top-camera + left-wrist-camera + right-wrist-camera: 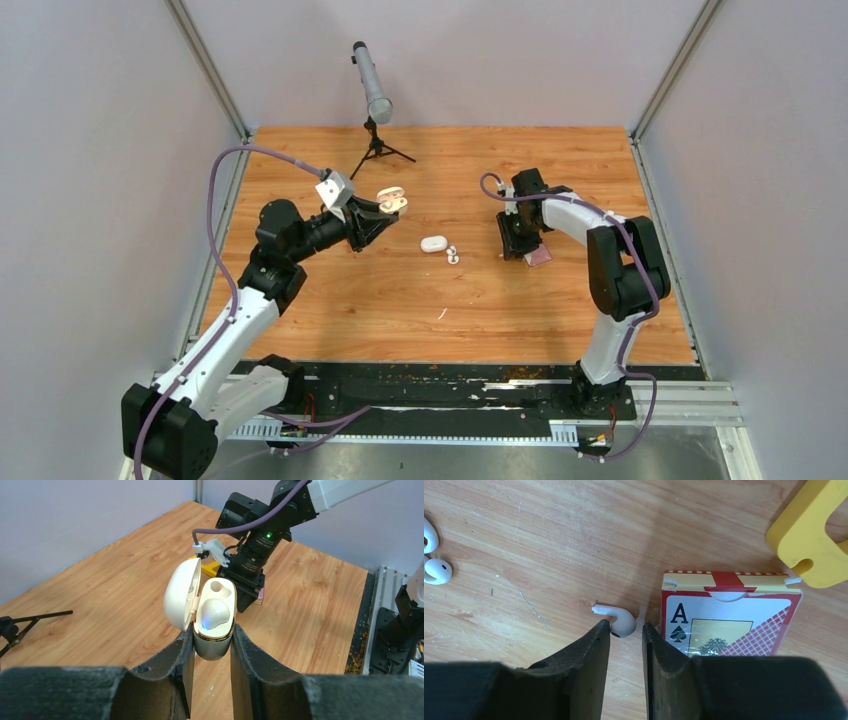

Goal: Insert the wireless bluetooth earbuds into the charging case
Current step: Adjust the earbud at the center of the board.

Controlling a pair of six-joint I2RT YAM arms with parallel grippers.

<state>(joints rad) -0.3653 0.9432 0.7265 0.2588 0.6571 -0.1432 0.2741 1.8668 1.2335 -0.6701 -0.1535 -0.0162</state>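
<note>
Left gripper [212, 631] clenched on the base of an open white charging case [212, 649], raised above the table [125, 590], with one seated earbud [216, 614] inside and the other socket bare. Right gripper [626, 627] at table level, jaws narrowly parted around a loose earbud [620, 622] beside a card box [729, 615]; whether it is gripped cannot be told. Two spare earbuds [452, 253] lie just beside a closed case [433, 244].

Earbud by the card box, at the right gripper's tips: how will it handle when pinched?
Smooth, rounded earbud: probably light, apt to squirt out of the right gripper. Its curved stem lies flat, so it likely pivots rather than rolls.
</note>
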